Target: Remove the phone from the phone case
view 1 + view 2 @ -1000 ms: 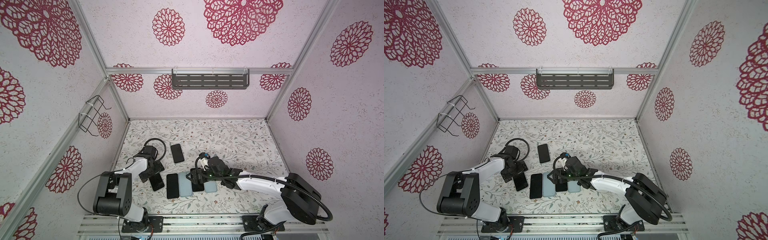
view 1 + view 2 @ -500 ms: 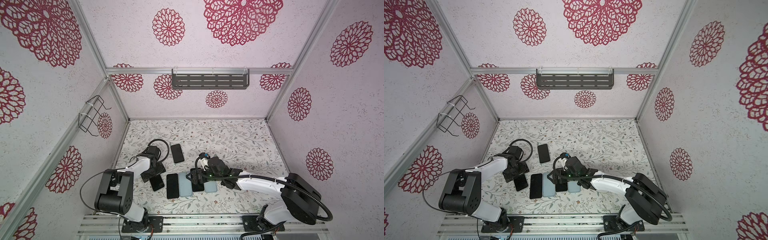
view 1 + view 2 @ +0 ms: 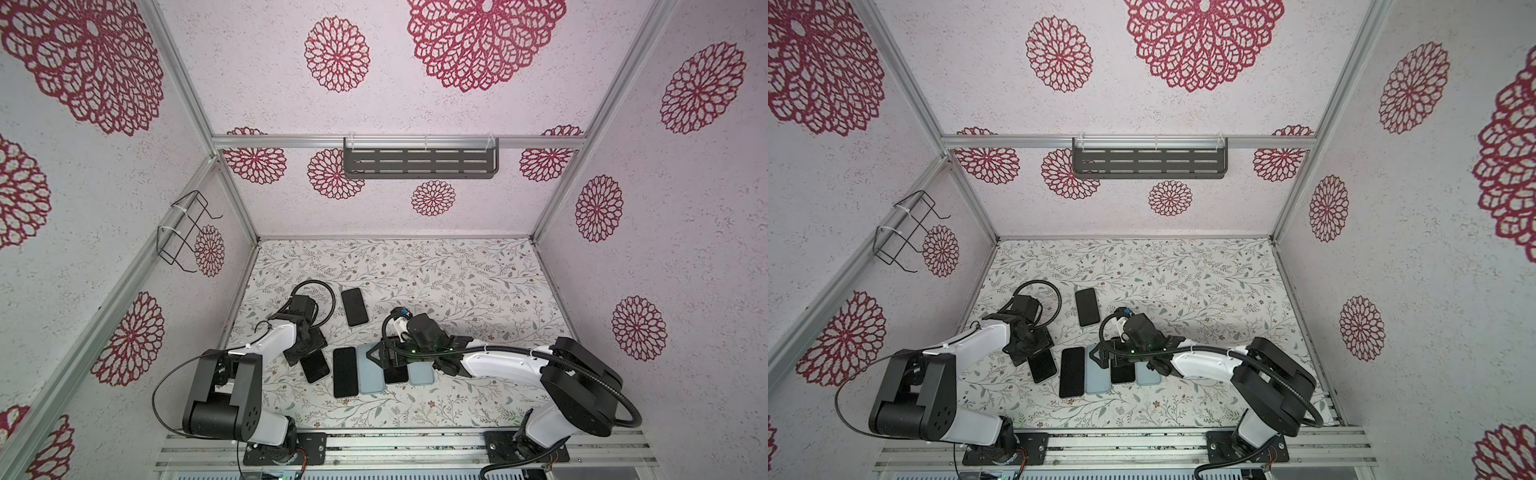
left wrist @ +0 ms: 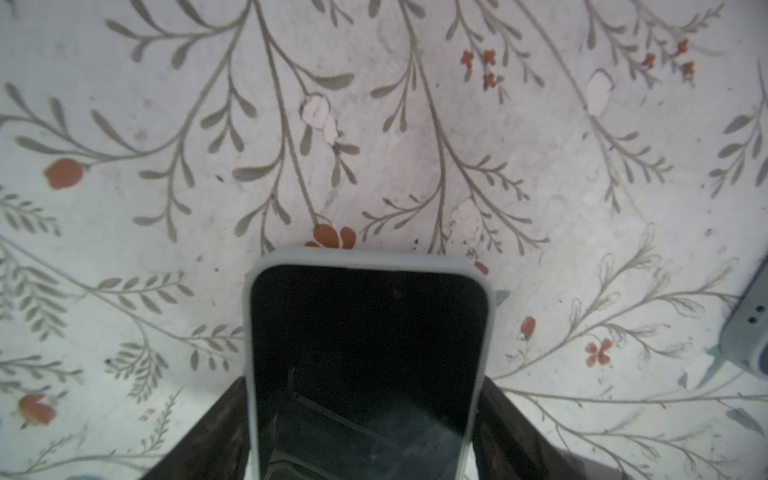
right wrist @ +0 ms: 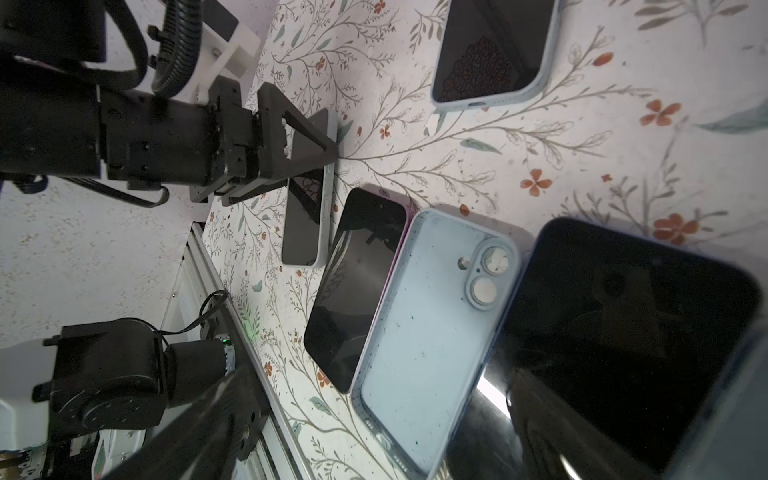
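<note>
One flowered tabletop [image 3: 457,282] is spread under everything, and two arms are reached over its near half. The right gripper [image 3: 388,360] is held with its jaws spread wide, nothing seen between them, over the middle of a row of phones [image 3: 371,370], well apart from the job in hand. The left gripper [image 4: 363,386] is set down at the left end of that row, astride the phone [image 4: 365,353], which is laid flat, screen up, seated in its pale phone case [image 4: 370,254]. The left arm is judged the nearer by far. The phone's long axis is run straight out from the wrist, so the jaws are placed across the short width, one finger just beside each long edge of the case. Whether those fingers are pressed on the case or merely stand against it cannot be told. The phone's near end is cut off in the left wrist view but seen clear of the gripper in both top views. The fingertips, the case's back and any lip at its corners cannot be made out.
</note>
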